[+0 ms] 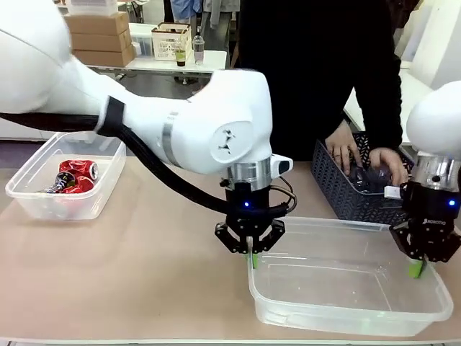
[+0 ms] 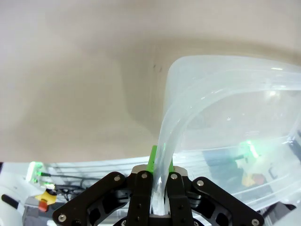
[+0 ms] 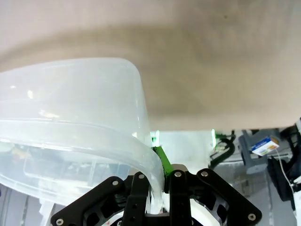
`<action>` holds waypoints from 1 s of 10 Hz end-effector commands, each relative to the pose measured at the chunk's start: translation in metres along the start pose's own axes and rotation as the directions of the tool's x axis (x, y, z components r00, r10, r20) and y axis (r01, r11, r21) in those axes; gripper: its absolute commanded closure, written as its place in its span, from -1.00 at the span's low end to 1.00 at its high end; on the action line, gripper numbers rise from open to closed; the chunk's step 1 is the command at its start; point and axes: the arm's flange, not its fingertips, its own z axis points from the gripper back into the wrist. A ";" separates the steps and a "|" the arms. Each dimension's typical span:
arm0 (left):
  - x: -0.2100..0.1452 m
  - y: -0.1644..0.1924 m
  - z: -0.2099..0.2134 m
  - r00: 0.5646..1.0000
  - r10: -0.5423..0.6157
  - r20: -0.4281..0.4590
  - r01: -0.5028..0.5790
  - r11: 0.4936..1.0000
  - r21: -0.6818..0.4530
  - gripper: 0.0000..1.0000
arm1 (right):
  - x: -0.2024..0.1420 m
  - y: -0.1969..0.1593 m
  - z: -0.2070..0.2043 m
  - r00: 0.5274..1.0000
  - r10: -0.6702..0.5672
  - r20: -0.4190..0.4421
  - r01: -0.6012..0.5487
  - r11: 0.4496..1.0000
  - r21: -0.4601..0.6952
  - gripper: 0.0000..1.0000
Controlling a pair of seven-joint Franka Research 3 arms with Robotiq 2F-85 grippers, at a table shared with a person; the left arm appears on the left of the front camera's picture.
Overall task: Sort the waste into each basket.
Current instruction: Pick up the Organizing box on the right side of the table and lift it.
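Tan tabletop (image 1: 144, 274) with clear tub (image 1: 338, 223): left gripper (image 1: 251, 261) and right gripper (image 1: 416, 269) each pinch its rim between the fingers; crushed cans (image 1: 75, 176) lie well apart from them. Uneven lifting could twist the rim free.

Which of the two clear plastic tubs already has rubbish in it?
The clear rectangular plastic tub on the robot's left, holding crushed red metal cans. The other tub, its rim pinched by the left gripper and right gripper, holds nothing.
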 end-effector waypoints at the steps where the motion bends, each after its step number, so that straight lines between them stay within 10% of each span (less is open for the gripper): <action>1: -0.033 0.064 0.048 0.999 0.028 0.039 -0.029 0.999 0.025 1.00 | -0.013 0.015 0.056 1.000 -0.020 -0.018 0.020 1.000 -0.022 1.00; 5: -0.046 0.169 0.111 0.964 0.249 0.096 -0.250 0.968 0.000 1.00 | 0.018 0.115 0.142 0.997 0.073 -0.034 -0.073 0.997 0.003 1.00; 10: 0.066 0.239 0.143 0.988 0.149 0.047 -0.148 0.989 -0.011 1.00 | 0.036 0.159 0.141 0.990 0.141 0.008 -0.141 0.988 0.068 1.00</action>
